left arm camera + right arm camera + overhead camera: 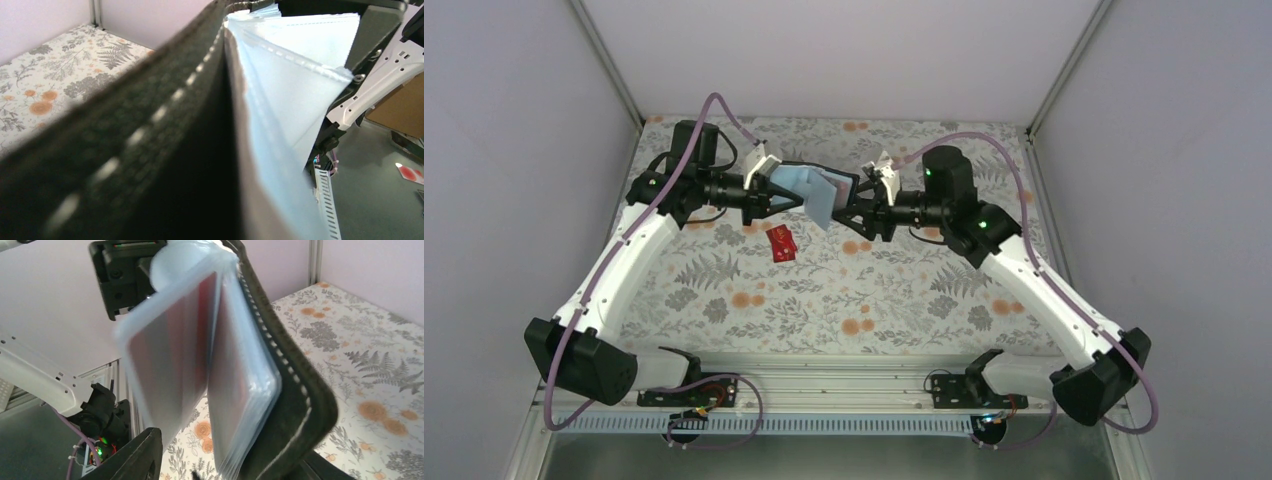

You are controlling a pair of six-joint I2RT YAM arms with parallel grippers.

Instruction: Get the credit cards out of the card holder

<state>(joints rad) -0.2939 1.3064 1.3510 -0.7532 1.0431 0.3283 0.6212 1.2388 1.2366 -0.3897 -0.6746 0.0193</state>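
The black card holder (809, 190) hangs open in the air above the far half of the table, its light blue inner sleeves fanned out. My left gripper (786, 193) is shut on its left cover, which fills the left wrist view (150, 150) and hides the fingers. My right gripper (844, 208) stands open around the holder's right side (300, 400). One of its fingers (137, 455) is clear of the sleeves. Red credit cards (172, 350) show inside the clear sleeves. Overlapping red cards lie flat on the table below the holder.
A floral cloth (874, 290) covers the table, with grey walls on three sides. A metal rail (844, 375) with the arm bases runs along the near edge.
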